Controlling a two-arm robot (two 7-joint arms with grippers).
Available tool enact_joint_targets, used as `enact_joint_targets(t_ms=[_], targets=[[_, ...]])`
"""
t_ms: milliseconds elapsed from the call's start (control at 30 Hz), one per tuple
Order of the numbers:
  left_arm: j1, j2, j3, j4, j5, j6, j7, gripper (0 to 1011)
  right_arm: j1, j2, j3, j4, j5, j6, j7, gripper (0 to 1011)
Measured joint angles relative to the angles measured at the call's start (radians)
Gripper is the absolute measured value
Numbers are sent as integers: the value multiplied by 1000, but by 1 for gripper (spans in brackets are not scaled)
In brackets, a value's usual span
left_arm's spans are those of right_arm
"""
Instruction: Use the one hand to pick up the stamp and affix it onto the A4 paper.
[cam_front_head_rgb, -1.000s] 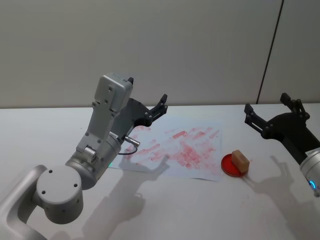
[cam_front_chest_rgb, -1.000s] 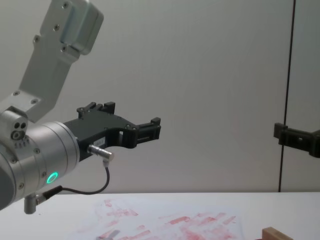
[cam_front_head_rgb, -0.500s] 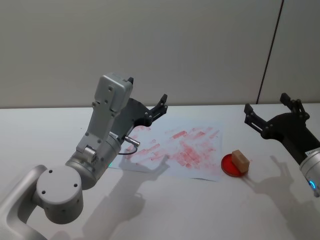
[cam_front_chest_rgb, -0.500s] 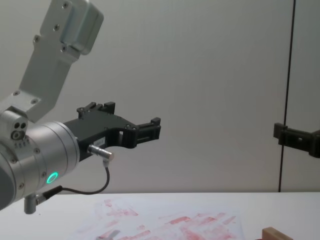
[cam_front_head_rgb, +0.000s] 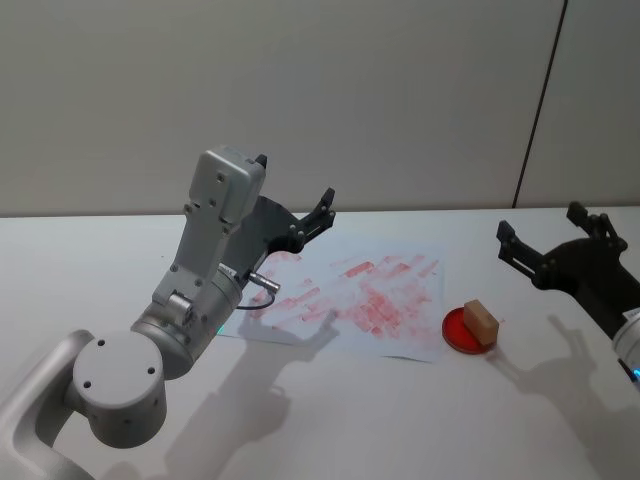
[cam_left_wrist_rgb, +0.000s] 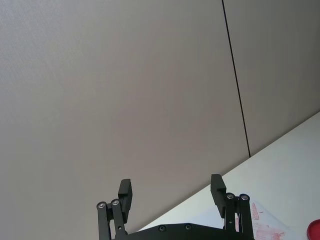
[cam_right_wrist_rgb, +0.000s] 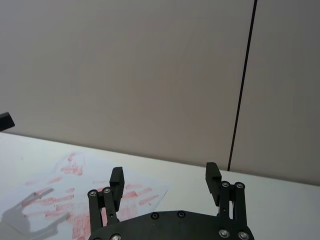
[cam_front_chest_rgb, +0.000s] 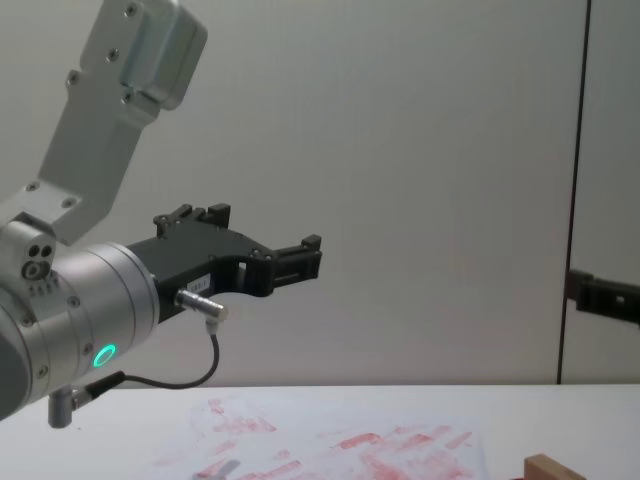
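The stamp (cam_front_head_rgb: 480, 321), a small tan wooden block, rests on a round red ink pad (cam_front_head_rgb: 460, 333) just right of the A4 paper (cam_front_head_rgb: 350, 300). The white sheet lies flat and is covered in smudgy red prints. My right gripper (cam_front_head_rgb: 541, 222) hovers above the table, right of the stamp and a little beyond it, open and empty. Its wrist view shows the open fingers (cam_right_wrist_rgb: 117, 175) with the paper (cam_right_wrist_rgb: 50, 210) beneath. My left gripper (cam_front_head_rgb: 296, 178), with a dangling black cable, hangs open over the paper's far left corner. The stamp's top edge (cam_front_chest_rgb: 555, 468) shows in the chest view.
The white table (cam_front_head_rgb: 330, 420) runs to a plain grey wall with a dark vertical seam (cam_front_head_rgb: 540, 100). My bulky left arm (cam_front_head_rgb: 200, 270) stands over the paper's left side. Bare table lies in front of the paper and the pad.
My right gripper has shifted right and slightly lower, away from the paper. The left arm, the stamp and the paper have not moved.
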Motion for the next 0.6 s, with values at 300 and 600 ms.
enact_joint_targets(t_ms=[300, 600], targets=[[0, 0, 0, 0, 0, 0, 0, 1001, -21, 24, 14, -26, 47, 106, 3, 1001], [0, 0, 0, 0, 0, 0, 0, 1001, -19, 23, 9, -21, 52, 228, -3, 1001]])
